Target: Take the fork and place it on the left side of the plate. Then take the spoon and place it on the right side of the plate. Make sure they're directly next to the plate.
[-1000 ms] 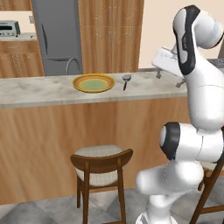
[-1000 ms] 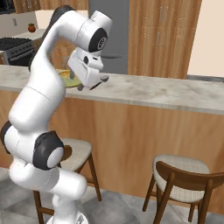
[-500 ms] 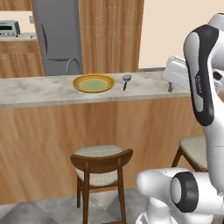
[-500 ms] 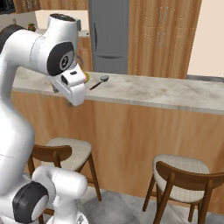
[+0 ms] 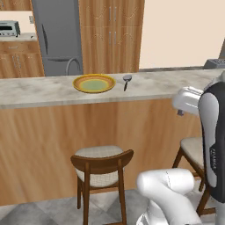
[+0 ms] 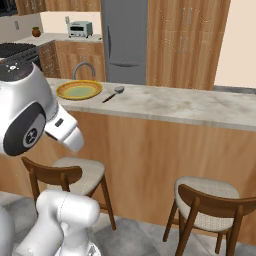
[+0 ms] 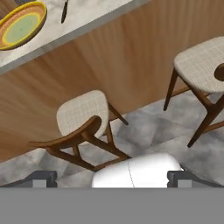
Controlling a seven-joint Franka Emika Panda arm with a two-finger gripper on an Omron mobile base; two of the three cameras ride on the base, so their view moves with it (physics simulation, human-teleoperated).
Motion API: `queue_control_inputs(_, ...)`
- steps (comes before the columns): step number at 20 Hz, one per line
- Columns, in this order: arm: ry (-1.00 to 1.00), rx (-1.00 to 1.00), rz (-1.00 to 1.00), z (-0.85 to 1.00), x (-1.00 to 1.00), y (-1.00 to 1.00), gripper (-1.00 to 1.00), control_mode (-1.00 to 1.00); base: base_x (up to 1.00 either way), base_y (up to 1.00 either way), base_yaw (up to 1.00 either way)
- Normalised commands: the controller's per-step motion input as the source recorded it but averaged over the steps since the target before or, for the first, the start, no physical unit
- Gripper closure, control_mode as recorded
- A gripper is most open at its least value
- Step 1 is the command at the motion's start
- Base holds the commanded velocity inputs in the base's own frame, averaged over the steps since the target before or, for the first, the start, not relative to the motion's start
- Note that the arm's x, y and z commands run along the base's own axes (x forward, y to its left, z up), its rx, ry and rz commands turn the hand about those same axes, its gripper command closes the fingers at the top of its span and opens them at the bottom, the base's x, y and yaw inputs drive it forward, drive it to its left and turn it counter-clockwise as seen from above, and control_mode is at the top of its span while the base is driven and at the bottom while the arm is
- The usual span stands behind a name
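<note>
Yellow plate [image 5: 94, 83] sits on the counter [image 5: 39, 91], well ahead of the tool [image 7: 113, 180], off in the top left corner of the hand view. The spoon [image 5: 126, 81] lies near the plate on the side closer to the tool. There's a small gap between them and it isn't touching. I can't find the fork in any view.

Tool is released: tips spread wide, nothing between them. It points down at the floor and two chairs, one [image 7: 83, 113] almost straight under it and the other [image 7: 202, 64] off to the side.

Risks as I see them:
- Fork isn't located, so if I go for the only cutlery I can see, I take the spoon first and break the order.
- The hand hangs above counter height, well back from the counter. Bringing it down here could clip a chair back.
- The spoon is near the plate. A sloppy reach from this side could nudge either one.
- The spoon may already look placed, but the gap could fail "directly next to".

Versus a second ago: the hand was higher above the counter's height, still short of the plate and spoon. The arm has since folded down and back, and the hand now sits lower, well back from the counter. Base hasn't moved. Plate and spoon are unchanged, and the tool was spread just as wide then.
</note>
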Motion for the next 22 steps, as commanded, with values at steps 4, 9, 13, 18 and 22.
queue_control_inputs(4,-0.01,-0.04,0.06,-0.07,-0.12,0.15,-1.0,-1.0,0.0,0.0,0.0)
queue_control_inputs(9,-0.07,0.0,-0.01,-0.01,-0.19,0.01,-1.0,1.0,-0.06,-0.04,-0.02)
queue_control_inputs(13,0.0,0.0,0.0,0.0,0.0,0.0,-1.0,1.0,-0.23,-0.6,-0.18)
queue_control_inputs(18,0.0,0.0,0.0,0.0,0.0,0.0,-1.0,1.0,-0.08,-0.97,-0.15)
queue_control_inputs(22,0.0,0.0,0.0,0.0,0.0,0.0,-1.0,1.0,-0.05,-1.0,-0.11)
